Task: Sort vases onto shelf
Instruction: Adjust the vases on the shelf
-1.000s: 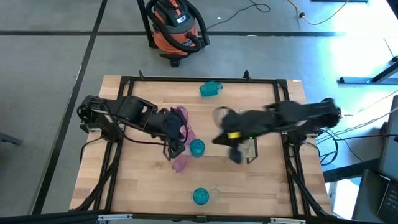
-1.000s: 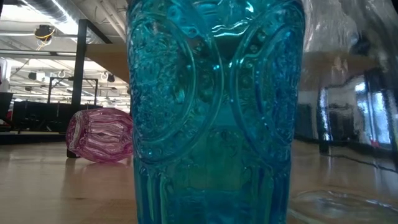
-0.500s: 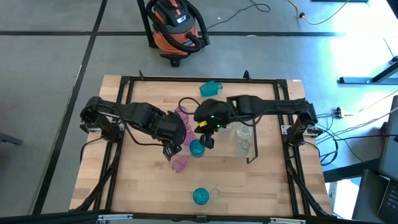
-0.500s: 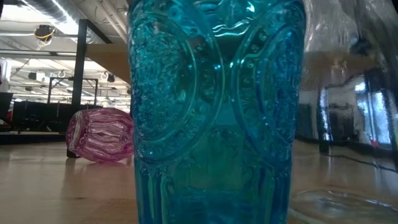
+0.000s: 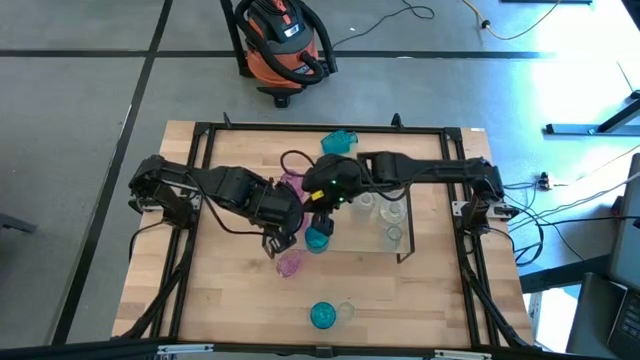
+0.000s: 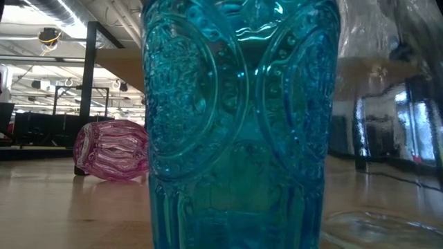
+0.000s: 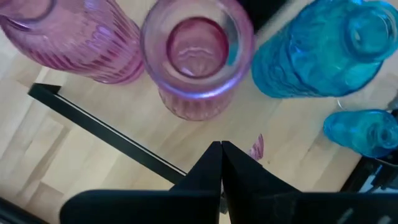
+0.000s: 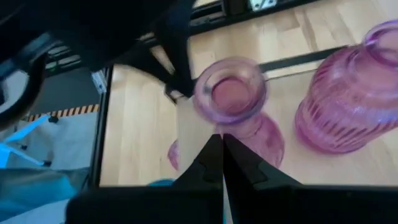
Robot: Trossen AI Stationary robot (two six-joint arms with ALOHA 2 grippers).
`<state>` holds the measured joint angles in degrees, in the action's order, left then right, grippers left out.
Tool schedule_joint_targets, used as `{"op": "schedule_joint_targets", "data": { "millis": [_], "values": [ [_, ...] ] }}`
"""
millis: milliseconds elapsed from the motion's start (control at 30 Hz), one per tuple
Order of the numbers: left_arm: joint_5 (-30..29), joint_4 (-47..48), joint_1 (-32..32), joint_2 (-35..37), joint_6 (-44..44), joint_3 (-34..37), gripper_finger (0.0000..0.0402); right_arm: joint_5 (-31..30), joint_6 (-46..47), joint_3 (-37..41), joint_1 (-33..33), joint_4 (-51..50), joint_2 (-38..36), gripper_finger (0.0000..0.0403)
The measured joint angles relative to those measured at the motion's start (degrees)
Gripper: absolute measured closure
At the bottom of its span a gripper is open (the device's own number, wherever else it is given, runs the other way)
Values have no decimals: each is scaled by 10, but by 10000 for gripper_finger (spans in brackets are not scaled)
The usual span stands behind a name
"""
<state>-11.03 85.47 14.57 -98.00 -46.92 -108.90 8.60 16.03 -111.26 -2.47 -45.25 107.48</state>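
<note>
The shelf (image 5: 358,236) lies mid-table. At its left end stand two pink vases (image 5: 292,186) and a teal vase (image 5: 318,238); three clear vases (image 5: 391,212) stand toward its right end. In the left wrist view the pink vases (image 7: 194,57) and the teal vase (image 7: 311,50) stand upright. My left gripper (image 5: 284,218) is shut just left of the pink ones, its fingertips (image 7: 221,146) short of the nearer vase. My right gripper (image 5: 322,198) is shut and reaches in from the right, its tips (image 8: 221,138) at a pink vase's (image 8: 231,94) foot. My right gripper's shut fingertips (image 8: 219,144) point slantwise down at the lower body of the smaller pink vase (image 8: 249,127) from the table's right side. Whether they touch it, I cannot tell. The vase stands upright on the shelf.
A teal vase (image 5: 339,142) lies on its side at the far edge. A pink vase (image 5: 290,263) lies near the shelf's left end. A teal vase (image 5: 322,316) and a clear one (image 5: 346,309) stand near the table's near edge and fill the low view (image 6: 239,124).
My right arm has swung fast from the table's right side across the shelf toward the left and far side, and its gripper now sits at the pink vases beside my left gripper. The vases have stayed where they were.
</note>
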Motion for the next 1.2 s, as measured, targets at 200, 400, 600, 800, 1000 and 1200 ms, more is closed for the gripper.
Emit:
{"op": "schedule_joint_targets", "data": {
  "millis": [200,400,600,800,1000,1200],
  "values": [
    [-2,0,0,0,0,0,401,2,-7,0,4,20,7,403],
    [-3,0,-5,0,0,0,401,11,-11,0,4,32,15,403],
    [24,0,-6,9,-8,1,401,9,-10,-2,7,26,14,403],
    [94,-12,15,32,-42,1,401,16,-13,-70,4,-104,6,403],
    [86,-15,44,45,-68,1,401,31,-14,-87,-45,-176,7,403],
    [70,-17,47,45,-68,1,401,22,-22,-88,-77,-155,7,403]
  ]
}}
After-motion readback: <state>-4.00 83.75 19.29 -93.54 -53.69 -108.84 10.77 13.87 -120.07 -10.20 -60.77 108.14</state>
